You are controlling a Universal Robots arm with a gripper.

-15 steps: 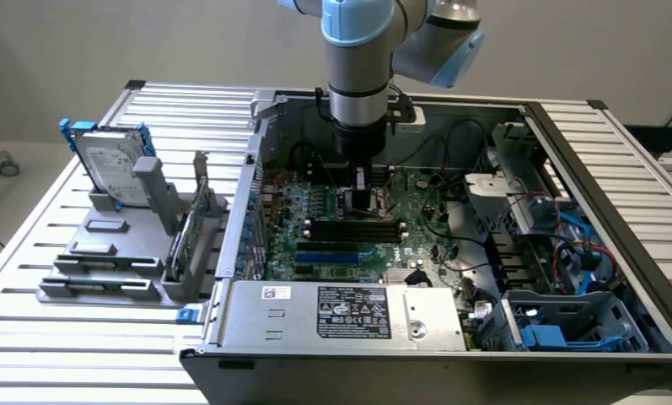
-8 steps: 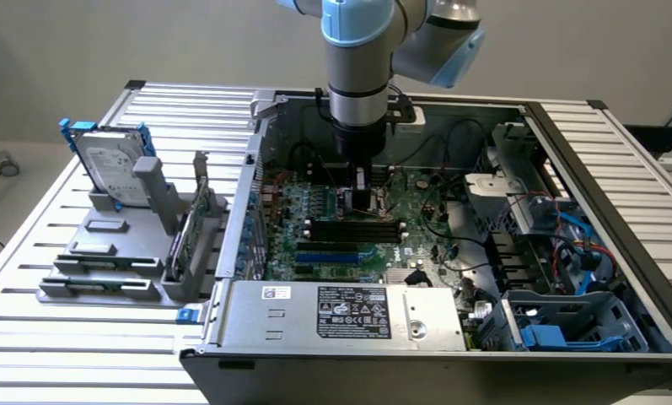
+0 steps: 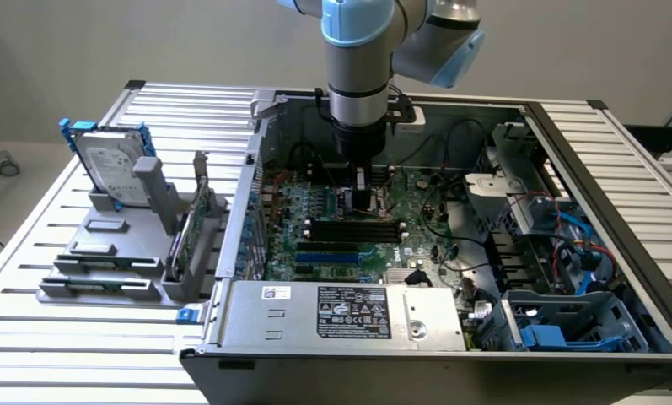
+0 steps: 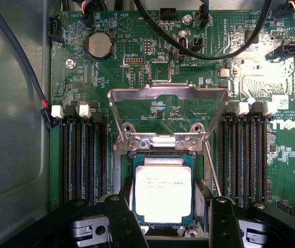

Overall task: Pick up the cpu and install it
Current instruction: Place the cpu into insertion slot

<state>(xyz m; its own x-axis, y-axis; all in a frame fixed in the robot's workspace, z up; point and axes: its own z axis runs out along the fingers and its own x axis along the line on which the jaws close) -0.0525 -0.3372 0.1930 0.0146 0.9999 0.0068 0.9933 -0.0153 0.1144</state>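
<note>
A Universal Robots arm [image 3: 358,67] is reaching straight down into an open desktop computer case [image 3: 605,169] that is lying on a slatted metal table [image 3: 88,337], with its gripper [image 3: 364,190] hanging just above the green motherboard [image 3: 426,211] near the middle of the case. In the wrist view the cpu [image 4: 163,191], a flat square chip with a silvery top and faint printed lettering, is sitting level inside the dark metal-framed socket [image 4: 162,155]. The socket's load plate [image 4: 168,95] is standing tilted up and open behind the chip. The gripper [image 4: 167,199] is straddling the cpu with its jaws spread wide, its black fingers [image 4: 120,217] flanking two opposite edges of the chip. A sliver of the socket is showing between one finger and the chip, so the hand is reading as open rather than clamped. Banks of black memory slots [image 4: 80,155] are running along both sides of the socket, a round coin battery [image 4: 99,45] is sitting near a corner of the board, and black cables [image 4: 225,49] are looping across it. At the exterior view's left, a silver hard drive [image 3: 113,169] with blue rails is standing upright in a grey holder [image 3: 122,253] on the table, well apart from the arm. A grey power supply [image 3: 347,310] is lying along the case's near edge.
</note>
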